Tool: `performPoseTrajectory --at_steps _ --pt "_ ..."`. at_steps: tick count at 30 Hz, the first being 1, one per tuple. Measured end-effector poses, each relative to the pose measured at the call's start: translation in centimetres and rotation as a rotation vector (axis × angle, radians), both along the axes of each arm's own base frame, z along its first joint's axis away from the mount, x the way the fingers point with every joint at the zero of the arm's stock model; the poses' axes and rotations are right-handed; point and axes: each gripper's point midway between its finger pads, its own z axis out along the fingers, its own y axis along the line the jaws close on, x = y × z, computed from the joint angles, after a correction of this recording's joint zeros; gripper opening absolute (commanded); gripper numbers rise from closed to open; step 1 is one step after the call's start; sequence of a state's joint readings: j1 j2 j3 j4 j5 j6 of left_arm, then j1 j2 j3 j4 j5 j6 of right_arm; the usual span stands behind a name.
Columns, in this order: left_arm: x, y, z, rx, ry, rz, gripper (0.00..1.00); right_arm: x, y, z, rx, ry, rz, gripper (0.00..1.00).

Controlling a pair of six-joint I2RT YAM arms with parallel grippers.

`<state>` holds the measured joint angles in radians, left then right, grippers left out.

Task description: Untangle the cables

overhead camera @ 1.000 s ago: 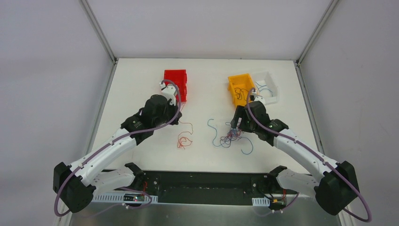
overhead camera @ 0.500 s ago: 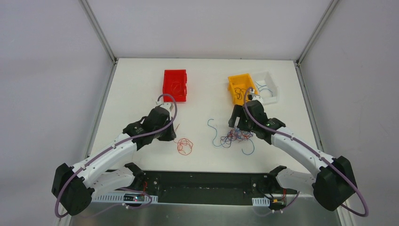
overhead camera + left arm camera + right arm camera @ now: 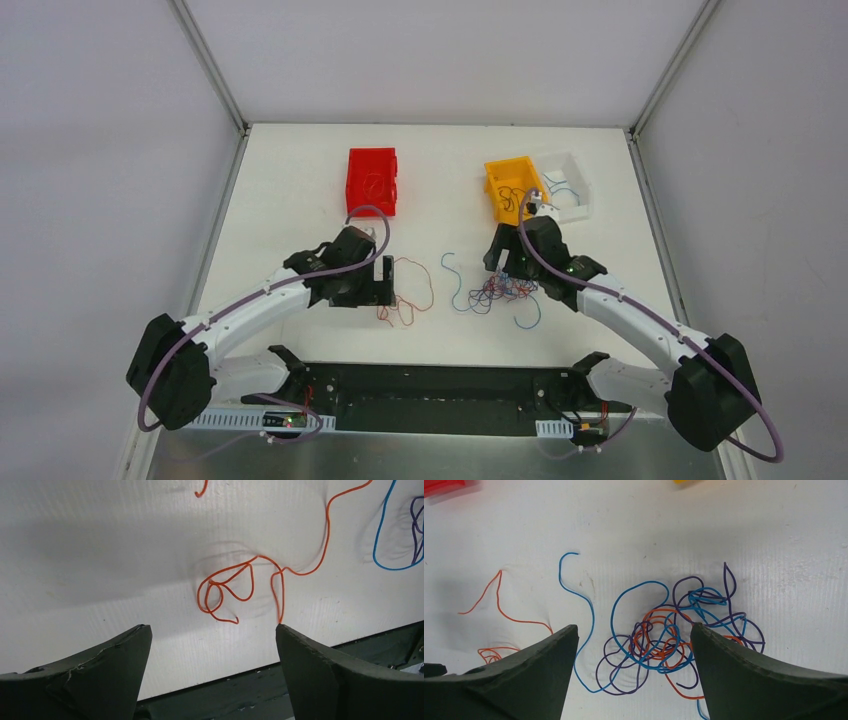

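The left pincer [image 3: 212, 626] gapes wide above a loose orange cable [image 3: 328, 530] lying on the white counter [image 3: 290, 190], with a bend of it at a fingertip. The right pincer [image 3: 633, 625], likewise open, hovers over the knot of blue, purple and orange cables [image 3: 664, 635] nearby.

Tangled thin-wire knot [image 3: 669, 635]: blue, purple, orange mix. Loose thin curly wire [image 3: 235, 587]: orange. Red plastic bin [image 3: 355, 195], yellow-orange plastic bin [image 3: 492, 190], white plastic bin [image 3: 585, 197]: all plain, no pattern. Bench [image 3: 300, 200]: white w/ fine ribbed lines.
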<state>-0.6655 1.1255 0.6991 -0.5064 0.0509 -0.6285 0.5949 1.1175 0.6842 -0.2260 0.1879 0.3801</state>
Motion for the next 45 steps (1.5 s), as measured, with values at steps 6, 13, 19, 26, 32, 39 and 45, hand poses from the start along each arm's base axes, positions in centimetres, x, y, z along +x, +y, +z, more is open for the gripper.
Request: performPoseTrajectory --at_steps 6,13,19,26,32,39,45 --pt "0.7 -1.1 0.1 0.022 0.011 -0.005 0.99 -0.4 0.2 -0.1 0.024 -0.004 0.016 0.86" --pt "0.9 -3.6 -1.1 0.069 0.012 -0.038 0.99 -0.3 0.8 0.3 0.056 -0.019 0.034 0.86" --pt "0.9 -4.4 -3.1 0.079 0.023 0.024 0.99 -0.5 0.8 0.1 0.068 -0.016 0.039 0.86" --pt "1.6 -4.9 -4.0 0.066 0.017 0.067 0.91 -0.6 0.9 0.4 0.084 -0.023 0.043 0.86" --pt "2.5 -5.8 -4.5 0.087 -0.01 0.067 0.17 -0.7 0.8 0.4 0.088 -0.026 0.044 0.86" --pt "2.5 -6.4 -4.9 0.112 -0.036 0.039 0.0 -0.5 0.8 0.8 0.099 -0.039 0.042 0.85" --pt "2.3 -5.3 -4.0 0.137 -0.05 0.026 0.0 -0.6 0.9 0.9 0.102 -0.04 0.045 0.85"
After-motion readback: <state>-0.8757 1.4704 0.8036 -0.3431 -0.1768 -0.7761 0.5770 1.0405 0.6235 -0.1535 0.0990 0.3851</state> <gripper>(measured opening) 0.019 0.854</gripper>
